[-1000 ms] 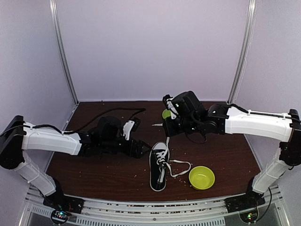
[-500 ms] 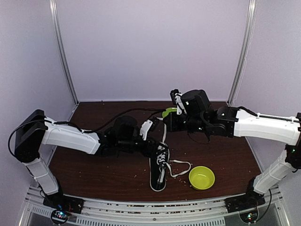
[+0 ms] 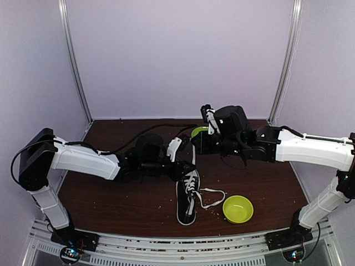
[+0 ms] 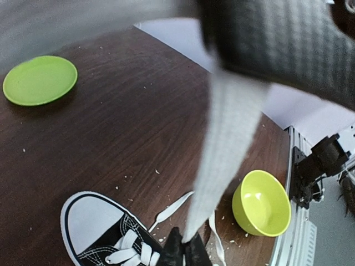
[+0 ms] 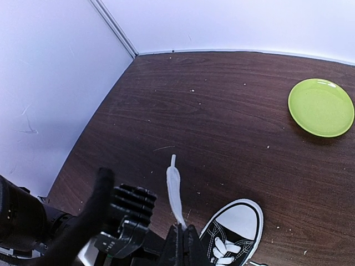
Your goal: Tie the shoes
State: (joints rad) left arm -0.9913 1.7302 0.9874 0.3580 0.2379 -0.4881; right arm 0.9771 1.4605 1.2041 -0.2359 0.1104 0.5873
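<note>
Black canvas sneaker (image 3: 187, 202) lies on the brown table (image 3: 122, 199), slightly toward 6 o'clock from the table centre. Its white toe cap (image 5: 237, 220) points to 12 o'clock and its heel to 6 o'clock.

Left arm: enters from 9 o'clock. The left gripper (image 4: 184, 249) sits at the toe end of the sneaker, just at 11 o'clock of the toe cap. Its fingertips are pressed together on a white lace (image 5: 173, 185). In the left wrist view this lace leaves the fingertips and rises past the camera as a broad blurred band.

Right arm: enters from 3 o'clock. The right gripper (image 5: 181, 244) hangs above the table at 12 o'clock of the sneaker, higher than the left gripper. Its fingertips are also clamped on the lace, near its end. A short free length with the stiff tip sticks out beyond the fingers.

A loose lace (image 4: 171, 206) lies flat on the table at 3 o'clock of the sneaker, curving toward a green bowl (image 3: 238, 209). The bowl stands upright at 4 o'clock of the sneaker, near it but not touching. A green plate (image 5: 320, 107) lies at 12 o'clock, well apart from the toe cap. In the top view, the right gripper hides part of the plate.
</note>
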